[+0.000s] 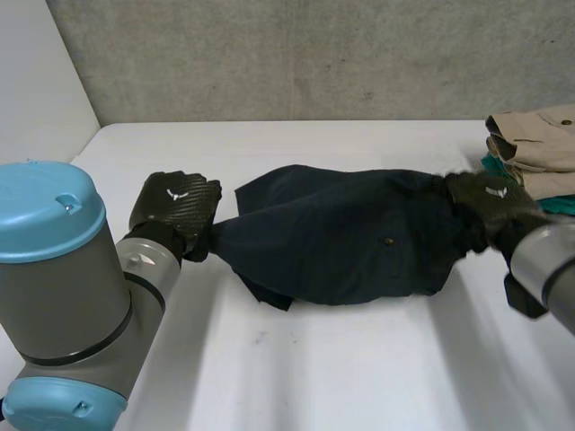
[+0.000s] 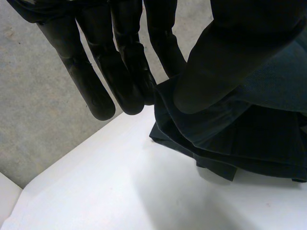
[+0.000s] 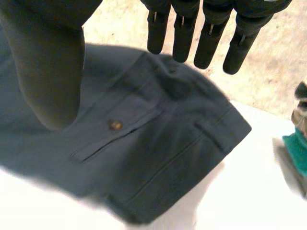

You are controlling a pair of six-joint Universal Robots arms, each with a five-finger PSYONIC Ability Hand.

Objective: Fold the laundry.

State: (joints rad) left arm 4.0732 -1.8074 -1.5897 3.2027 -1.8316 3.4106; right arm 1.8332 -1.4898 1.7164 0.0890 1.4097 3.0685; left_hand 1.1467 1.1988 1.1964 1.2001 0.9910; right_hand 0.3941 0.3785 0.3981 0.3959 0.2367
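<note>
Nearest the camera stood your left arm's grey joint [image 1: 54,296] with its light-blue cap, at the counter's [image 1: 359,368] near left corner. Just beyond it, your left robot hand [image 1: 175,211] was grasping the left end of the dark trousers [image 1: 341,238]. From its wrist, the thumb [image 2: 225,62] pressed onto the bunched cloth, with the fingers [image 2: 96,91] behind its edge.

The trousers lay mid-counter, their long axis running from the left edge towards the right edge, one end at each hand. Your right robot hand [image 1: 490,202] sat over the right end, the waistband side with the buttoned pocket [image 3: 114,125]. Its fingers [image 3: 208,48] hung straight and apart from the thumb, released, with the cloth under the palm rather than pinched.

A pile of folded clothes [image 1: 539,144], beige on teal, rested at the far right corner, just beside that hand.

By my reading, the fold would turn on carrying one end along that axis to the other. Your right robot hand would need to close on its end first.
</note>
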